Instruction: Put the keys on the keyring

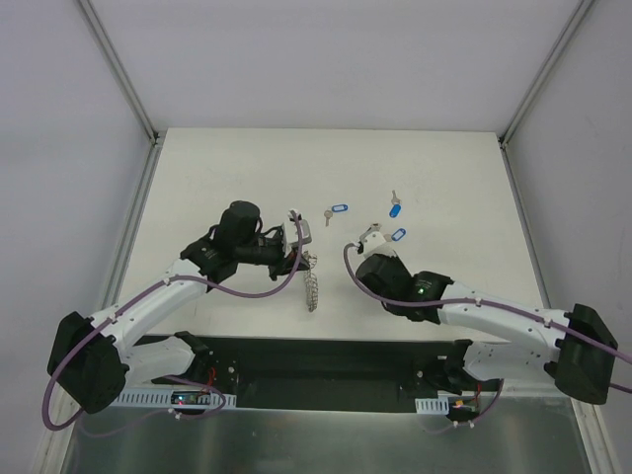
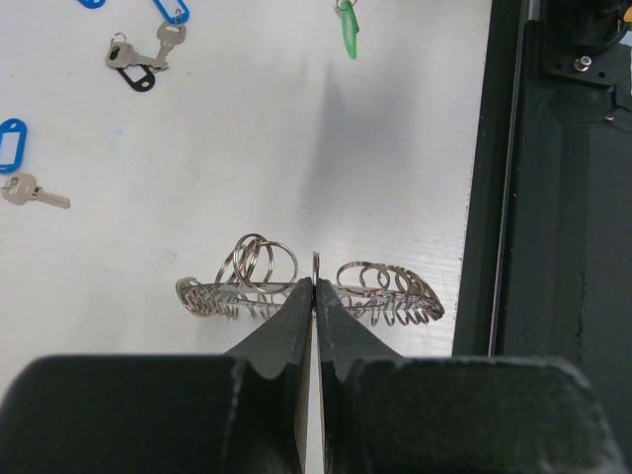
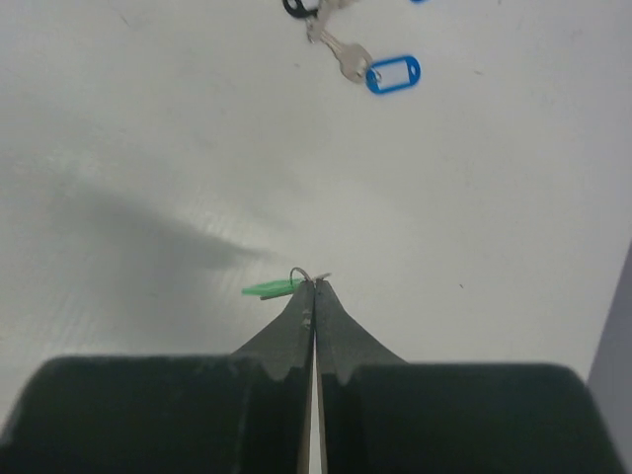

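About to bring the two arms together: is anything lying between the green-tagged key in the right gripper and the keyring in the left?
Nothing visible. Only bare table separates the green-tagged key, pinched by the right gripper, from the keyring in the left gripper. The blue-tagged keys lie farther back.

Keyring (image 2: 385, 296): middle hidden behind left gripper (image 2: 314, 286) tips. Green-tagged key (image 3: 269, 288): only tag end and small ring show past right gripper (image 3: 314, 288) tips; in left wrist view cut by top edge. Two blue tags (image 2: 173, 10) cut there too. Right wrist view's top edge cuts dark tag (image 3: 299, 6).
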Robot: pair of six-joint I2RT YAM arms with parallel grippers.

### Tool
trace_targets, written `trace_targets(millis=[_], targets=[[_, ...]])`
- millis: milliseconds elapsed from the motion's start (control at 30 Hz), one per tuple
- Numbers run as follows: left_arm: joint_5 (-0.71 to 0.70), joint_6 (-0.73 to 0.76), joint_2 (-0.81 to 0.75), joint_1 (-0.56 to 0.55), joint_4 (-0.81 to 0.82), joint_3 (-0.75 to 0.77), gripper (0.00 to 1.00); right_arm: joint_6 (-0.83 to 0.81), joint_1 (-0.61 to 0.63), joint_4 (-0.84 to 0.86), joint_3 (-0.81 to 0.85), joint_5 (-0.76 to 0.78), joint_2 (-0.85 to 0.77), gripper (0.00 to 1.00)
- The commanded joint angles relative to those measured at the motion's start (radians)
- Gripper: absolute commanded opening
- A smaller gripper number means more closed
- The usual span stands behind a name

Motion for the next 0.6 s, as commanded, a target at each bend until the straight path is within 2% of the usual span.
trace_targets(millis=[0, 200, 267, 300, 433, 567], targets=[[-0.043, -0.012, -0.041, 0.008, 0.038, 0.005, 0.00, 0.152, -0.010, -0.170, 0.057, 0.150, 0.120, 0.01], [-0.061, -0.012, -0.050, 0.008, 0.038, 0.002, 0.00, 0.143, -0.014, -0.183, 0.199, 0.172, 0.362, 0.01], [-0.067, -0.013, -0.055, 0.008, 0.038, 0.002, 0.00, 0.146, -0.014, -0.162, 0.215, 0.154, 0.397, 0.01], [-0.070, -0.013, -0.056, 0.008, 0.037, 0.002, 0.00, 0.128, -0.014, -0.078, 0.206, 0.125, 0.410, 0.01], [-0.084, -0.010, -0.066, 0.008, 0.038, -0.002, 0.00, 0.154, -0.024, 0.083, 0.161, 0.019, 0.453, 0.01], [-0.086, -0.012, -0.070, 0.008, 0.038, -0.003, 0.00, 0.166, -0.024, 0.268, 0.108, -0.022, 0.491, 0.01]])
